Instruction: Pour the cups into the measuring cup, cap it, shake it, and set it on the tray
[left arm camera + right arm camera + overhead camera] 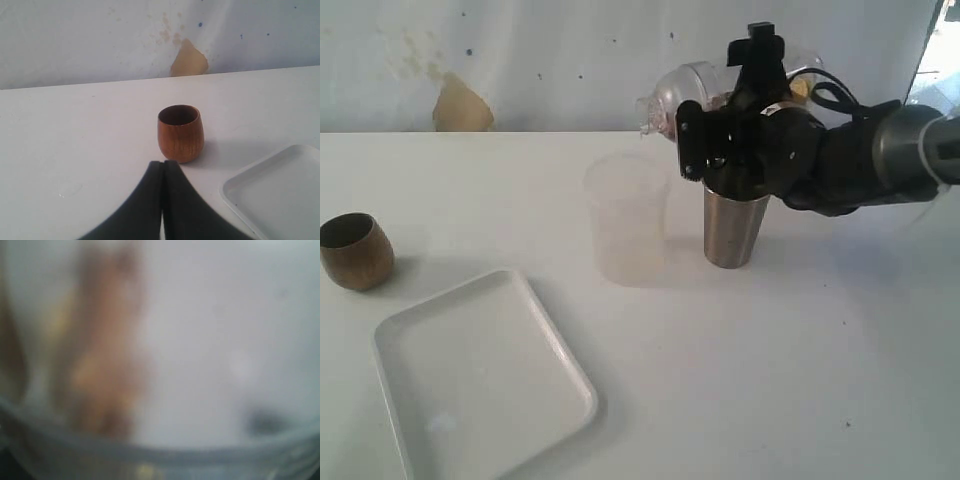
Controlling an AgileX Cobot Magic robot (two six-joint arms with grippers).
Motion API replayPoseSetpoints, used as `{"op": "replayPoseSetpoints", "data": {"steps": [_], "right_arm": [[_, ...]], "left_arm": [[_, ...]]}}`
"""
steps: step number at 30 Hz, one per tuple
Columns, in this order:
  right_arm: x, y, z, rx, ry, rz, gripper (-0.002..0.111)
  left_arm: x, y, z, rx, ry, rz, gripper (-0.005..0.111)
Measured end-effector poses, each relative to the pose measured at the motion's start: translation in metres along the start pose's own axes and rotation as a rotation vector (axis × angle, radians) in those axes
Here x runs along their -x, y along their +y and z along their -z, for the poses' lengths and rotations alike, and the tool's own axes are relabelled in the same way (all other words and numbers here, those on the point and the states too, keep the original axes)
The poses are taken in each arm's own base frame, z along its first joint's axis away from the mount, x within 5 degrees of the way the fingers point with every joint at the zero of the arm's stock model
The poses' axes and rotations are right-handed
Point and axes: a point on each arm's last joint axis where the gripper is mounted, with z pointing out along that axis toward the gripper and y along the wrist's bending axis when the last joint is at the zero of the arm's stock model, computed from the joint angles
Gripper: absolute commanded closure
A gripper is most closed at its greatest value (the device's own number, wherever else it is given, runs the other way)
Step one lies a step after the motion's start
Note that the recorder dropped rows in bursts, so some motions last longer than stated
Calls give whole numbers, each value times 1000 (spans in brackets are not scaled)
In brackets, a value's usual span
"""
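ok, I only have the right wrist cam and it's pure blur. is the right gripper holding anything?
Observer: Looks like it. In the exterior view the right gripper is closed around the clear measuring cup, held tipped over above the table.
Operator: where's the steel one?
Observer: The steel tumbler stands upright just below that gripper, beside the frosted cup.
Operator: and the left arm?
Observer: The left gripper is shut and empty, pointing at the wooden cup, which stands upright next to the tray.
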Motion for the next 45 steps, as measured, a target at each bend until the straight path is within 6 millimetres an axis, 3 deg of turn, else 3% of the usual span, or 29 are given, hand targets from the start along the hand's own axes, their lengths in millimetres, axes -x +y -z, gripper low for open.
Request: {"op": "replayPoseSetpoints", "data": {"steps": [45], "right_arm": [[8,-7,0,-87,-76,156,108]], "left_arm": [[0,0,0,0,0,0,107]]}}
